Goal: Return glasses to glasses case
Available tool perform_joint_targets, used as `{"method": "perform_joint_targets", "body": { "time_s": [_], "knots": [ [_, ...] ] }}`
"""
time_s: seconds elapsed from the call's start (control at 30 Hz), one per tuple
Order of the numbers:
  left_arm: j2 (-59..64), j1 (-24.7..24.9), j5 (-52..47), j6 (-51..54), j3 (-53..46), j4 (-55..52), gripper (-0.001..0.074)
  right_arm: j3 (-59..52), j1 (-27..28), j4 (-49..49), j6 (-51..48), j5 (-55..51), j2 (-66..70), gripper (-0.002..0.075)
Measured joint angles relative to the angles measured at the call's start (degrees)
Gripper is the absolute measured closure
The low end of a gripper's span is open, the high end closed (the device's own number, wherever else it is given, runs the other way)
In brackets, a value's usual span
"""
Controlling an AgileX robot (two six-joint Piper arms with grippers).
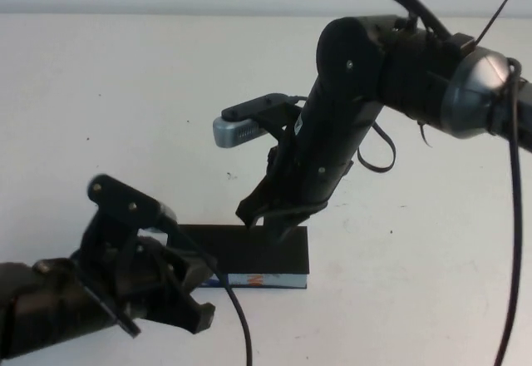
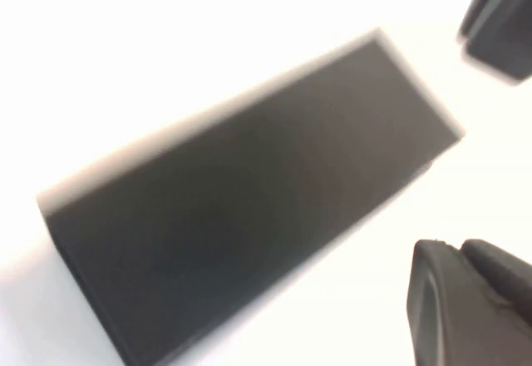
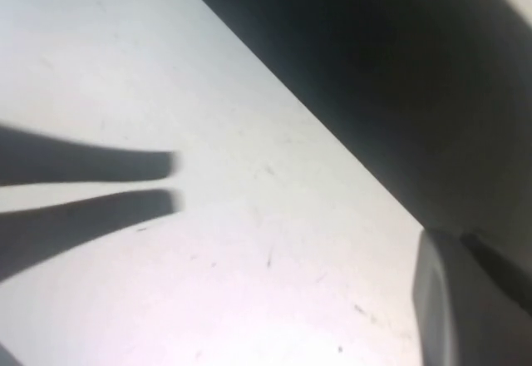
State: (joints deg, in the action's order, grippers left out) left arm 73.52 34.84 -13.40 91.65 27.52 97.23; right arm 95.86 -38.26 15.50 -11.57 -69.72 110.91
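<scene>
The glasses case (image 1: 249,251) is a black box lying on the white table, its blue, white and orange patterned side (image 1: 268,280) facing me. Its top shows as a flat black face, also in the left wrist view (image 2: 249,191). The glasses are out of view. My right gripper (image 1: 264,223) points down at the case's far edge, its jaws slightly apart and empty. One of its fingers (image 3: 465,308) shows beside the dark case (image 3: 399,75). My left gripper (image 1: 199,298) hovers open and empty at the case's left end. One of its fingers (image 2: 453,308) shows near the case.
The white table (image 1: 125,116) stretches around the case. The right arm (image 1: 349,108) reaches in from the upper right with loose cables (image 1: 511,216) hanging at the right. The left arm (image 1: 58,299) fills the lower left corner.
</scene>
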Motion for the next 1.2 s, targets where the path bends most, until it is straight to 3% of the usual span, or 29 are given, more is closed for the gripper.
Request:
{"method": "perform_joint_targets", "body": {
  "time_s": [0.27,0.73,1.0,1.2],
  "knots": [
    [-26.4,0.0,10.8,0.0,-0.2,-1.4,0.0736,-3.4,0.0,-5.0,6.7,-0.1,-14.4,0.0737],
    [-68.3,0.0,23.5,0.1,-17.2,-0.1,0.0736,-34.6,0.0,-6.3,10.1,14.2,-51.3,0.0738],
    [-74.0,0.0,29.3,0.1,-27.7,0.4,0.0736,-51.6,0.0,-6.4,10.1,28.8,-66.3,0.0738],
    [-74.1,0.0,37.2,0.1,-29.0,2.9,0.0736,-60.5,0.0,-6.3,10.1,37.7,-71.9,0.0738]
  ]
}}
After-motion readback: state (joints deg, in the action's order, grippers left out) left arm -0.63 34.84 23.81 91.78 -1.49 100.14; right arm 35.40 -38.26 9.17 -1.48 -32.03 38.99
